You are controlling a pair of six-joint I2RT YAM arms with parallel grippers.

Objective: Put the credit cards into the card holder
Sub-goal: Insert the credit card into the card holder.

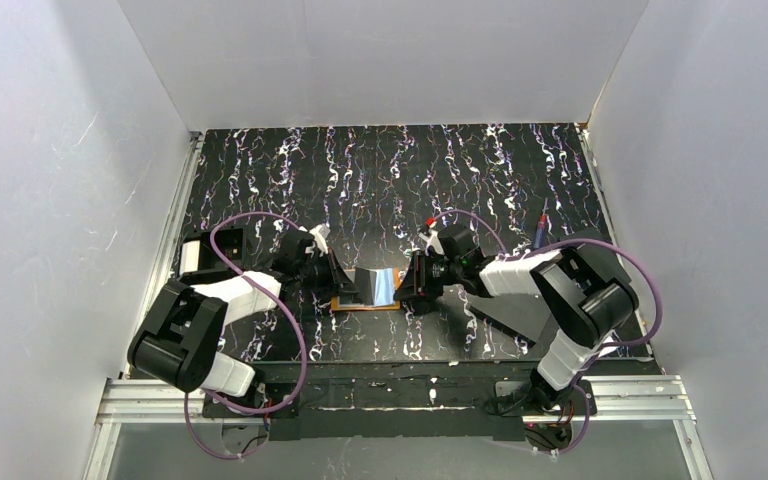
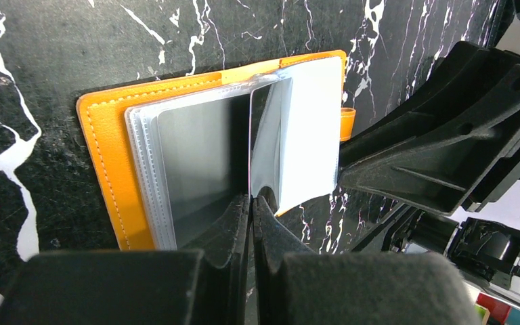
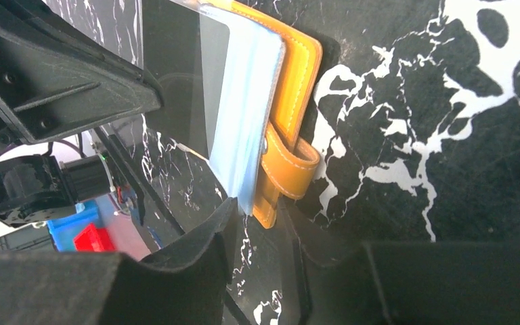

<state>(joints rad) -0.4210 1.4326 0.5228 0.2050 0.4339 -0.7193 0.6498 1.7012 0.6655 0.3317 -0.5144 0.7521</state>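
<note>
Pinching a glossy clear sleeve [image 2: 268, 135], the left gripper [image 2: 251, 208] sits closed. Jaws of the right gripper [image 3: 261, 227] straddle the stitched orange card holder [image 3: 292, 81]; whether they grip it, I cannot tell.

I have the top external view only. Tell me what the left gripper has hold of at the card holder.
Observer: The left gripper is shut on the lower edge of one clear sleeve, which stands upright off the open card holder.
Operator: Report the right jaws.
Observer: The right gripper is open. The holder's corner below the snap tab sits between its fingers, and I can't see either pad touching it.
Operator: Give me the state of the tab.
Observer: It is undone and curls loose off the edge of the orange cover, on the right arm's side.
</note>
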